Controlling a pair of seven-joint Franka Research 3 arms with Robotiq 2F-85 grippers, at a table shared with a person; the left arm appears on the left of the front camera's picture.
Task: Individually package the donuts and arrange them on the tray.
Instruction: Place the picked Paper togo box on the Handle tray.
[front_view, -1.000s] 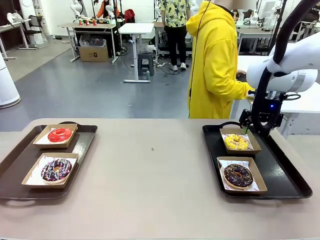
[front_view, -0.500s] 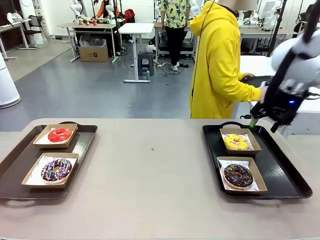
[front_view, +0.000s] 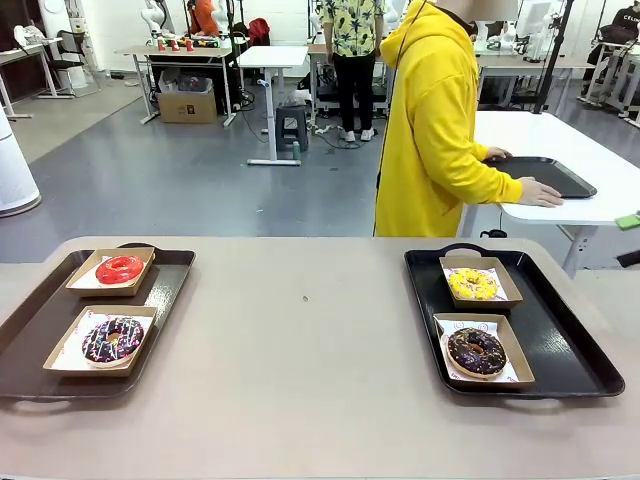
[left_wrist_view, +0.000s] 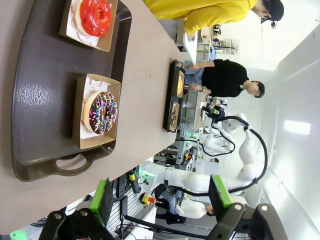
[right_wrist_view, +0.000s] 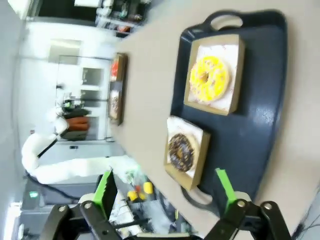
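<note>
Your right arm had pulled back from the far end of the black tray (front_view: 580, 345), where it hung a second before, and was gone from the front view but for its fingertips at the right edge. You had the right gripper (right_wrist_view: 165, 192) raised off that tray with its jaws spread wide and nothing between them. You had the left gripper (left_wrist_view: 162, 200) just as wide and empty, hanging off the near edge of the brown tray (front_view: 30, 330).

On the brown tray, by the table's left edge, the red donut (front_view: 120, 268) sat in its cardboard box (front_view: 111, 272) at the far end and the sprinkled purple donut (front_view: 112, 339) in a box at the near end. On the black tray, by the right edge, the yellow donut (front_view: 472, 284) was boxed at the far end and the chocolate donut (front_view: 476, 351) at the near end
</note>
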